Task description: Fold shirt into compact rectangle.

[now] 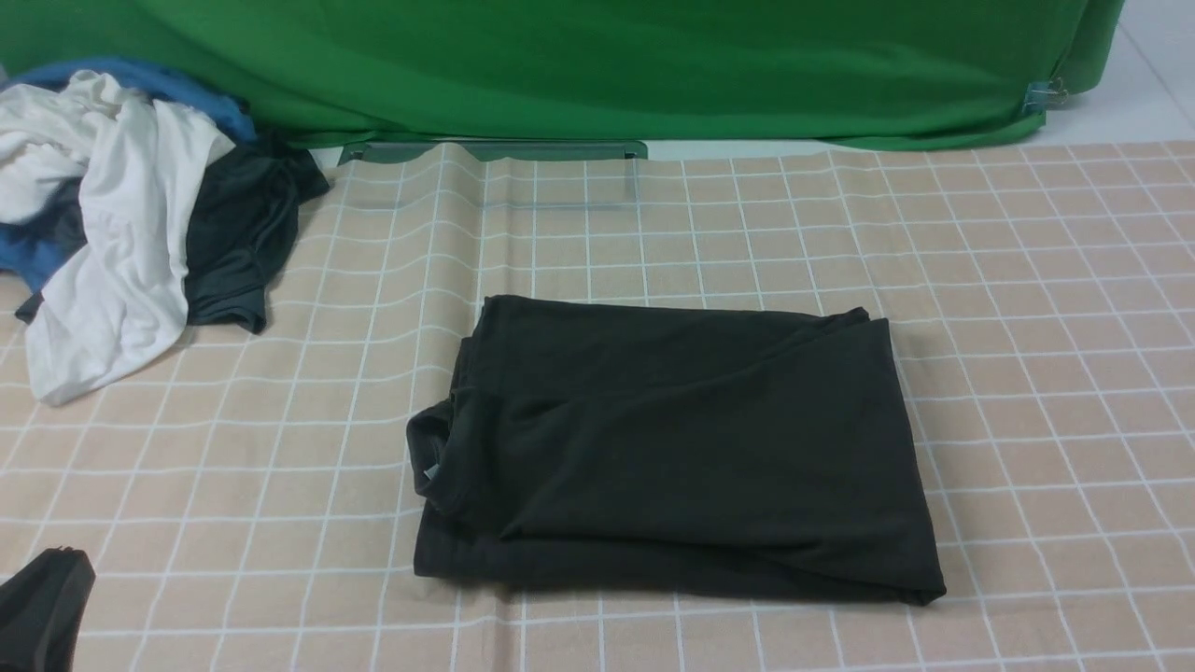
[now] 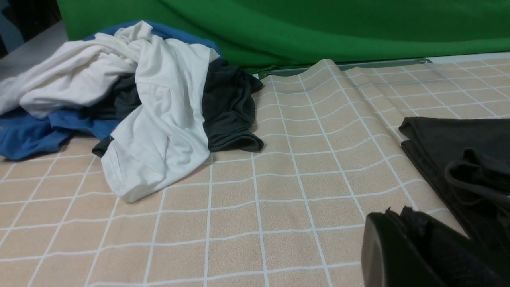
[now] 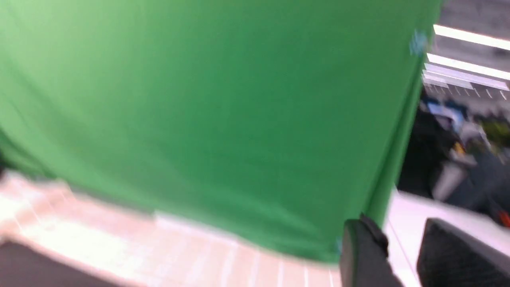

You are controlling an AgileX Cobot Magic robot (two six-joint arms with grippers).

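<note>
Left gripper [image 1: 42, 607] closed; right gripper [image 3: 402, 255] parted; soft shirt [image 1: 672, 448] folded rectangular.

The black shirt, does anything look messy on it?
A little. The shirt is folded into a rough rectangle, but its collar pokes out past the left edge, and the checkered tablecloth behind it is rippled.

Bright, even light in the front and left wrist views, both sharp; soft, thin shadow under the shirt [image 1: 672, 439] near edge, dark cloth shows few details; right wrist view badly blurred, smeared green cloth [image 3: 207, 119], washed-out pale tablecloth [image 3: 99, 235], fuzzy room behind
</note>
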